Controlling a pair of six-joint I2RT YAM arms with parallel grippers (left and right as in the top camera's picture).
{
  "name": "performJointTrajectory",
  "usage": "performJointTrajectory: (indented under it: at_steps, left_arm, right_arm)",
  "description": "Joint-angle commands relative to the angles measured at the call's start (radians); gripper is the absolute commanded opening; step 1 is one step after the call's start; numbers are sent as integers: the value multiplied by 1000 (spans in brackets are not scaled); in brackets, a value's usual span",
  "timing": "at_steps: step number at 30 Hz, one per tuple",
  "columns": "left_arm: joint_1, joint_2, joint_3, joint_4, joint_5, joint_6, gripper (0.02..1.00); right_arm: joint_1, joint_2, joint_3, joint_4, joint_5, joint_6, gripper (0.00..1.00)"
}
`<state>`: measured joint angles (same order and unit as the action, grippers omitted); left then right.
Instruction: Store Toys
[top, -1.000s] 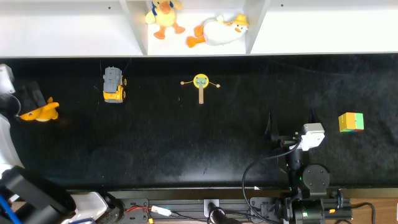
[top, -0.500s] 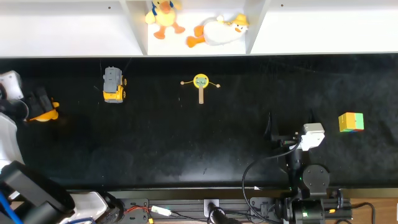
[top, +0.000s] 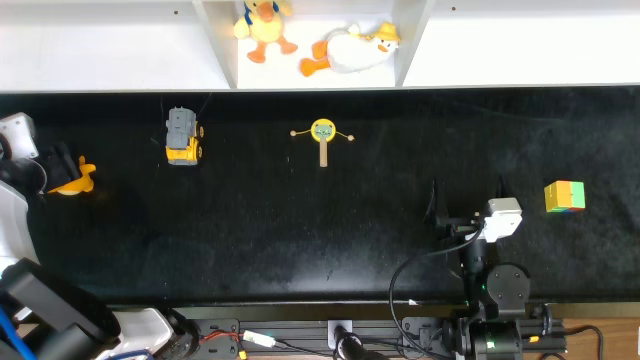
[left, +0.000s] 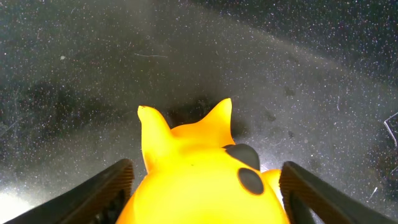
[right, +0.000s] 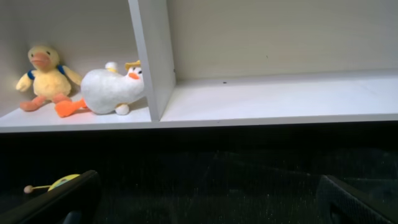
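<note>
1. Presently, I have the left gripper (left: 206, 167) at the left edge of the bench (top: 300, 230), fingers apart, the yellow toy (left: 199, 180) between them.
2. My right gripper (right: 208, 179) sits near the bench's front edge, fingers spread wide, facing the shelf (right: 261, 96).

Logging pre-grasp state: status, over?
Left pincer open, straddling yellow plastic animal toy at left end of black table. Right pincer open, near its base. No obstruction seen.
</note>
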<state>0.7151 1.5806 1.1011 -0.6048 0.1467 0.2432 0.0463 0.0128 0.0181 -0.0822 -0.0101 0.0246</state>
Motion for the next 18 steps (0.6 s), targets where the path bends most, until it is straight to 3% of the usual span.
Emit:
performJointTrajectory:
  at_steps: [1,5,15,18]
  left_arm:
    - [4,3,-2,2,22,10,715]
    - [4,3,-2,3,22,-8,695]
    - [4,3,-2,11,41,-12,459]
    - [4,3,-2,23,70,-13,452]
  right_arm:
    - [-1,-8,-13,4,10,-5,996]
    - [-1,-8,-13,4,10,-5,993]
    - [-1,-8,-13,4,10,-5,993]
    - [-1,-8,-13,4,10,-5,996]
